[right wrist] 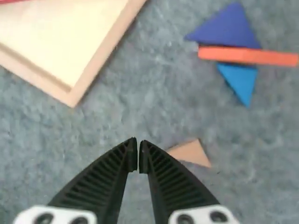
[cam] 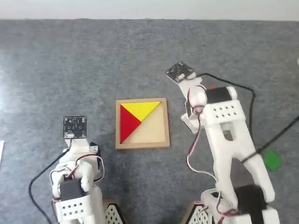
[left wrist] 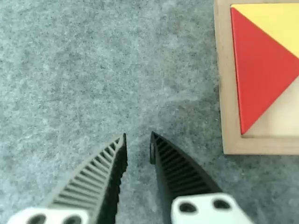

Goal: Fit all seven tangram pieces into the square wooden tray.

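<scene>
The square wooden tray (cam: 141,146) lies mid-table with a red triangle (cam: 127,122) and a yellow triangle (cam: 139,109) set in its left and far parts. My left gripper (left wrist: 138,137) hovers over bare carpet just left of the tray's rim (left wrist: 224,93), its fingers slightly open and holding nothing. My right gripper (right wrist: 138,142) is shut and empty, low over the carpet beside a small tan triangle (right wrist: 189,153). Beyond it lie a dark blue triangle (right wrist: 226,30), an orange piece (right wrist: 247,56) and a lighter blue triangle (right wrist: 240,79), bunched together.
A green piece (cam: 272,159) lies on the carpet at the right, partly behind the right arm (cam: 229,135). The left arm (cam: 77,186) stands at the near left. Grey carpet covers the table; a black cable runs across the right side.
</scene>
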Motion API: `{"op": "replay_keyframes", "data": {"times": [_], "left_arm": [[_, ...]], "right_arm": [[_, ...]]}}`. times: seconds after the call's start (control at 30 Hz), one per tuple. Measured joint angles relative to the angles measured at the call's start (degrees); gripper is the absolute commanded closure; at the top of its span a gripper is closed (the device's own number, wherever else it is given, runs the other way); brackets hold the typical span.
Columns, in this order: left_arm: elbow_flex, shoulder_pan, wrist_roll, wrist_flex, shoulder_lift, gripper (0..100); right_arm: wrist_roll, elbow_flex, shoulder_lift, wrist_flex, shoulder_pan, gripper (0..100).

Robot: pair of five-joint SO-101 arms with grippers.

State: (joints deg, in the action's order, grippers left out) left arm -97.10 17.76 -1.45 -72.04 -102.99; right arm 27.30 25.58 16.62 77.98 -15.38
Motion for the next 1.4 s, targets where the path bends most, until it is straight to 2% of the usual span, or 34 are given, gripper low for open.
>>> {"op": "replay_keyframes", "data": {"times": [0.13, 0.3, 0.4, 0.53, 0.77, 0.97, 1.07, 1.17, 1.4], "left_arm": [[0.00, 0.00, 0.00, 0.00, 0.00, 92], [0.00, 0.00, 0.00, 0.00, 0.00, 92], [0.00, 0.00, 0.00, 0.00, 0.00, 92], [0.00, 0.00, 0.00, 0.00, 0.00, 92], [0.00, 0.00, 0.00, 0.00, 0.00, 92], [0.00, 0.00, 0.00, 0.00, 0.00, 92], [0.00, 0.00, 0.00, 0.00, 0.00, 92], [0.00, 0.00, 0.00, 0.00, 0.00, 92], [0.00, 0.00, 0.00, 0.00, 0.00, 92]], "right_arm": [[-2.20, 2.11, 0.53, -0.35, 1.85, 97.7], [-5.54, 2.99, 0.53, -0.35, 9.14, 97.7], [-6.07, 2.99, 0.53, -0.53, 15.03, 97.7], [-6.15, 3.08, 1.14, -2.20, 19.43, 97.1], [-8.44, 2.90, 1.23, -6.77, 19.69, 78.8], [-8.97, -7.91, -12.13, -6.86, 13.19, 75.8], [-16.53, -16.35, -21.19, -5.27, 9.58, 75.8], [-29.10, -24.00, -27.78, -3.34, 8.44, 76.0], [-54.42, -36.22, -33.32, 0.79, 4.31, 76.0]]}}
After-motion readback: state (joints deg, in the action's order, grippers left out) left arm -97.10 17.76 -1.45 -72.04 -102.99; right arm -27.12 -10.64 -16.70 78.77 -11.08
